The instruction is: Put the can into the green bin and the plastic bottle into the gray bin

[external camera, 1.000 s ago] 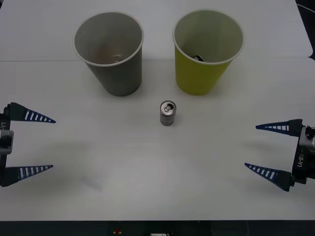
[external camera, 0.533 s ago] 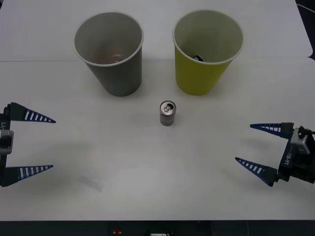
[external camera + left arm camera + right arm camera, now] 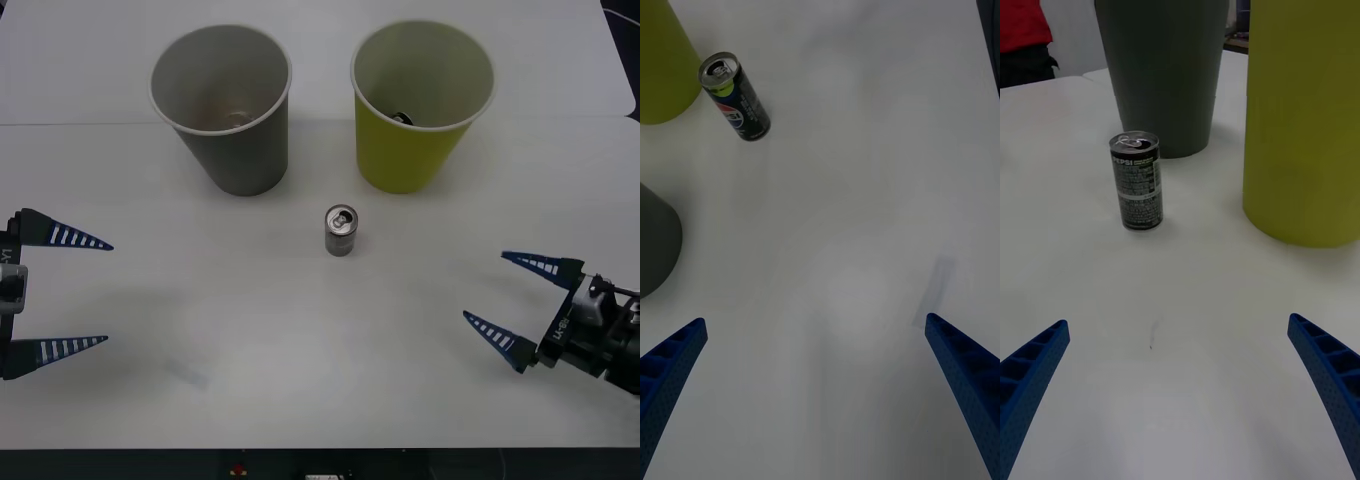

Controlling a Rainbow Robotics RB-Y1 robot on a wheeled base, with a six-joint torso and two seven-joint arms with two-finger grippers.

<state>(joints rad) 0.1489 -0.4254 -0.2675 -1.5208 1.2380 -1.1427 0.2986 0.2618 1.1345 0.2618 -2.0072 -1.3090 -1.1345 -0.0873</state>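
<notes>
Can (image 3: 341, 230) upright on white counter (image 3: 300, 330), near the middle, just in front of the gap between the two bins and touching neither. Gray bin (image 3: 226, 105) at back left, green bin (image 3: 418, 103) at back right, both upright; a small dark object visible inside the green bin, too hidden to identify. Right hand (image 3: 522, 305) low at the counter's right edge, fingers spread wide, holding nothing, angled toward the can and well apart from it. Left hand (image 3: 90, 294) at the left edge, likewise wide open and empty. Pepsi lettering legible on the can in right wrist view.
</notes>
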